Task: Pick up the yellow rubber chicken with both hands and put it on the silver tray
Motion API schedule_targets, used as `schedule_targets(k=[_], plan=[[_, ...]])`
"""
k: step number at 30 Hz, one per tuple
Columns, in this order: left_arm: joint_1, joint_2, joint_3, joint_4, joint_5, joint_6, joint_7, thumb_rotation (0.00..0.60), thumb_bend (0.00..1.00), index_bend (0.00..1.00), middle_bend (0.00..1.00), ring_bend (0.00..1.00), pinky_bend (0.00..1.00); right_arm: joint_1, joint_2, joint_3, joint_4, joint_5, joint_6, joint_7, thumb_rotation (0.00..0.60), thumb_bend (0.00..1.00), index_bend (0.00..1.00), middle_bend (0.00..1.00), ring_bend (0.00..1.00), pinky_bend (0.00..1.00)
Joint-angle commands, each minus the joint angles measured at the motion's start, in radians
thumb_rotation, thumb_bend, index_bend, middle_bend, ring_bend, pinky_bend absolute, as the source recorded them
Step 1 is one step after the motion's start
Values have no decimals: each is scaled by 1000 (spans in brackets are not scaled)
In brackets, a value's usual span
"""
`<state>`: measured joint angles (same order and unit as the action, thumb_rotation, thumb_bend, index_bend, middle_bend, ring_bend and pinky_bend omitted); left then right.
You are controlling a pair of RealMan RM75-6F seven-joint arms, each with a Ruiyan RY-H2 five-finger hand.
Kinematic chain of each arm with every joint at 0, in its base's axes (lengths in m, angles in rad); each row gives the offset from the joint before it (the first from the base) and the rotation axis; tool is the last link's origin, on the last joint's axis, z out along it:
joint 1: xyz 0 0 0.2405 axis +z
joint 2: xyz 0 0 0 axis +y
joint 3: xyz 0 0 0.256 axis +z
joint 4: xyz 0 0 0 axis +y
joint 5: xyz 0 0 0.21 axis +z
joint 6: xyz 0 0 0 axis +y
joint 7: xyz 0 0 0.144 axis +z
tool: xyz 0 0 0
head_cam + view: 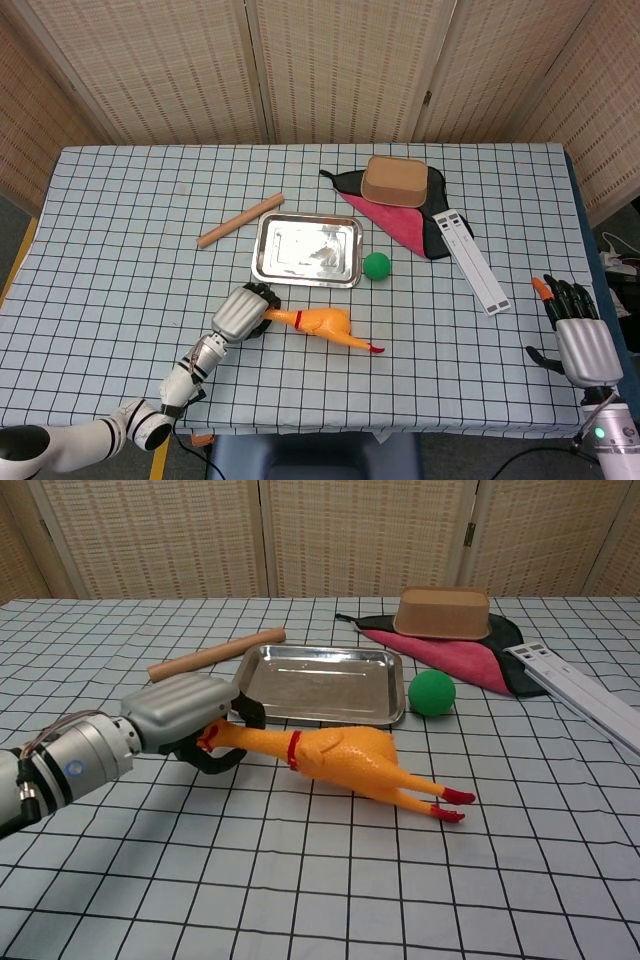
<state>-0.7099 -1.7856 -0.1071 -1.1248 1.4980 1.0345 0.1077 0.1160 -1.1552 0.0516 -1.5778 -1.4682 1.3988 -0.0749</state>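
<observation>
The yellow rubber chicken (322,324) (345,759) lies in front of the silver tray (306,250) (315,682), head to the left, red feet to the right. My left hand (240,311) (190,720) grips its head and neck, fingers curled around them; the body looks tilted, head end raised a little. My right hand (577,335) sits at the table's right edge, far from the chicken, fingers spread and holding nothing. It does not show in the chest view.
A green ball (376,265) (431,693) lies right of the tray. A wooden stick (240,220) (215,653) lies to its left. Behind are a tan bowl (395,181) on a red-and-black cloth (400,220), and a white ruler-like strip (470,260).
</observation>
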Motion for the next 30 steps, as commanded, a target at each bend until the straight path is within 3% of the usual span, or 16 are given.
schedule_targets(k=[1,9,15,23,30], plan=[[16,-6,14,7,36,54,-48,600,701,756,547,388,498,-1,-2,-3,-2,-5,3,-3,600,132,0,0,0,0],[35,53,30,-82,53,97,-131,600,716,770,589,437,551,46,1,2,-62,-52,-38,51,600,132,0,0,0,0],[47,96,15,-171,20,95,-160,600,728,774,594,450,556,161,30,36,-195,-55,-183,15,600,132,0,0,0,0],[56,152,-10,-261,-32,76,-187,600,731,781,598,450,556,327,-16,87,-316,62,-415,-58,600,132,0,0,0,0],[61,169,-17,-288,-40,86,-182,600,728,782,601,450,555,454,-158,139,-299,237,-515,-163,600,133,0,0,0,0]])
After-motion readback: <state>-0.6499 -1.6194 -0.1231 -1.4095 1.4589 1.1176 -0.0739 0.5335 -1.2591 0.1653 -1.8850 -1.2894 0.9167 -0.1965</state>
